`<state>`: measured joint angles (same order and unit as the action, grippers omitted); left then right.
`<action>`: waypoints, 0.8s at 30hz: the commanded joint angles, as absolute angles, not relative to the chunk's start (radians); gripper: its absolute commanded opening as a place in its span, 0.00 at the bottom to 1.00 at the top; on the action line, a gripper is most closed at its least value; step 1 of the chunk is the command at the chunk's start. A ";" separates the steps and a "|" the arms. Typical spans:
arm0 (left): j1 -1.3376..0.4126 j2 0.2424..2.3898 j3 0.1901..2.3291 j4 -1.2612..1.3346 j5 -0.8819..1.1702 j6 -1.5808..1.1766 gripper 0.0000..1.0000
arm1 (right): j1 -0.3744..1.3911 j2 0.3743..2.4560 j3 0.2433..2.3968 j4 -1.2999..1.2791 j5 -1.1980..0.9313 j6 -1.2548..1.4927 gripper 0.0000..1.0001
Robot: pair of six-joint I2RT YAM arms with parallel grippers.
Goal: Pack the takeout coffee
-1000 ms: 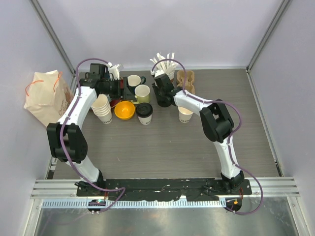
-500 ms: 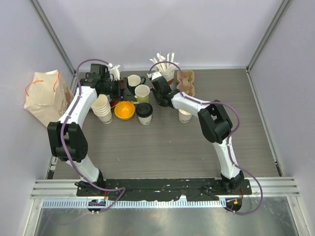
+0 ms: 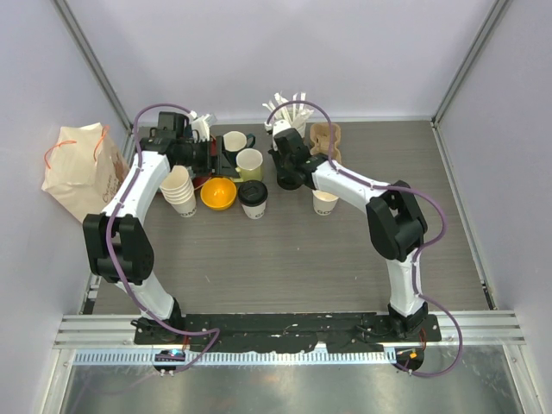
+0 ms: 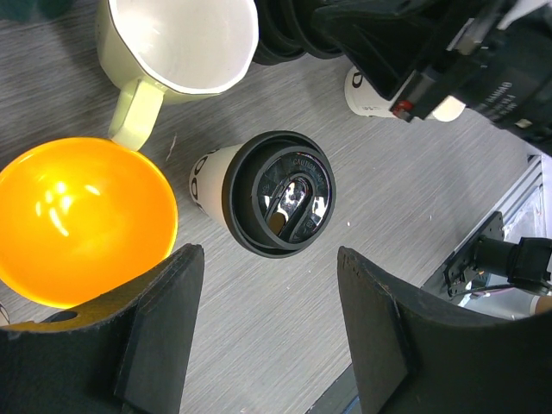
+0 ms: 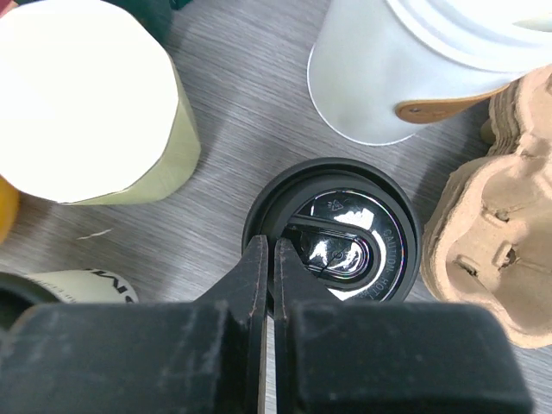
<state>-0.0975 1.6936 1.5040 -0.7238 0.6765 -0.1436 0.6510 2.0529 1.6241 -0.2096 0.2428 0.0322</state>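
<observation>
One takeout coffee (image 3: 253, 197), a white printed paper cup with a black lid, stands mid-table and shows in the left wrist view (image 4: 278, 203). My left gripper (image 3: 217, 158) hangs open above and behind it, its fingers (image 4: 177, 293) apart over bare table. A second printed cup (image 3: 325, 202) stands lidless to the right. Near the cardboard carrier lies a loose black lid (image 5: 345, 241). My right gripper (image 5: 271, 246) is shut on that lid's left rim, one finger inside and one outside. In the top view the right gripper (image 3: 287, 175) hides this lid.
A paper bag (image 3: 82, 168) sits at the left edge, with a stack of printed cups (image 3: 179, 191) and an orange bowl (image 3: 217, 192) beside it. A pale yellow mug (image 3: 249, 162), a dark mug (image 3: 235, 142), a cardboard carrier (image 3: 326, 142) and a white stirrer holder (image 3: 291, 116) crowd the back.
The right gripper's fingers have closed onto the black lid's rim, and the right arm's elbow has swung to the right. The left arm has stayed still.
</observation>
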 commanded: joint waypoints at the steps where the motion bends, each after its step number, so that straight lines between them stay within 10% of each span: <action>1: -0.092 1.692 1.516 -0.730 0.706 -0.126 0.66 | 0.653 1.970 1.614 -0.179 0.183 0.023 0.01; 24: -0.133 1.669 1.601 -0.837 0.649 -0.071 0.67 | 0.643 1.697 1.614 -0.629 0.142 -0.045 0.01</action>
